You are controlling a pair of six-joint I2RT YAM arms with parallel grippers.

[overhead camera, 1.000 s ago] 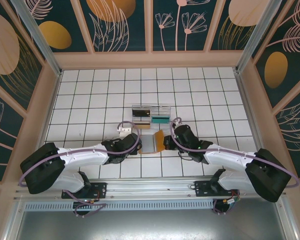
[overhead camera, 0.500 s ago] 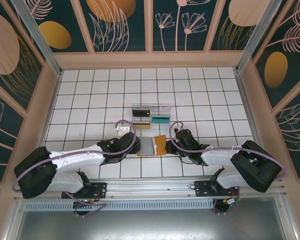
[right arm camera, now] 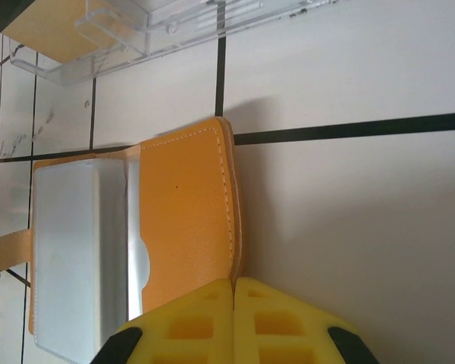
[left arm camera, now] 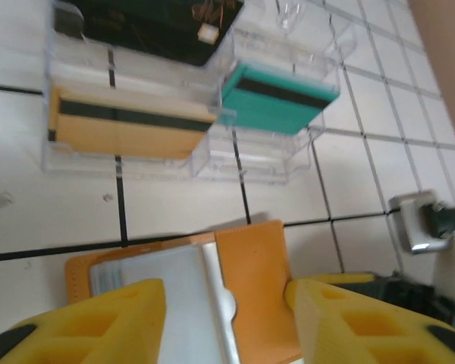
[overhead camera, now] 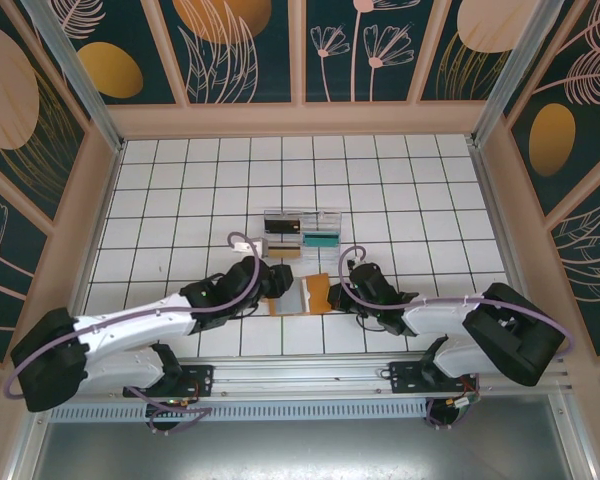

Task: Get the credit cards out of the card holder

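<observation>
Card holder (overhead camera: 310, 293) lies open on the tabletop (overhead camera: 180, 200), just at 6 o'clock of the clear tray (left arm camera: 258, 161), between the two wrists. Pale inner panel is on its 9 o'clock half, orange flap on the 3 o'clock half.

Left fingers (left arm camera: 91, 318): partly open, gripping nothing, hovering well above the holder.

Right fingers (right arm camera: 189, 326): pressed fully together. The flap's outer edge runs straight into their seam, so it looks like a pinch on that edge, right at the rim.

The tray holds an orange striped card (left arm camera: 129, 125), a teal striped card (left arm camera: 277, 95) and a dark card (left arm camera: 148, 23). I can't tell whether a card remains in the pocket; there's a silvery sliver at the pocket mouth.

Risks:
- The right pinch has minimal bite. Any pull towards 9 o'clock could slip the flap out, and the holder would slide on the smooth tile.
- The left fingers could close on the pocket panel as well as the card, and drag the whole holder.
- The tray is close at 12 o'clock, so a lift that way could knock it.
- The wrists could collide if the left one comes down too close to the right.
</observation>
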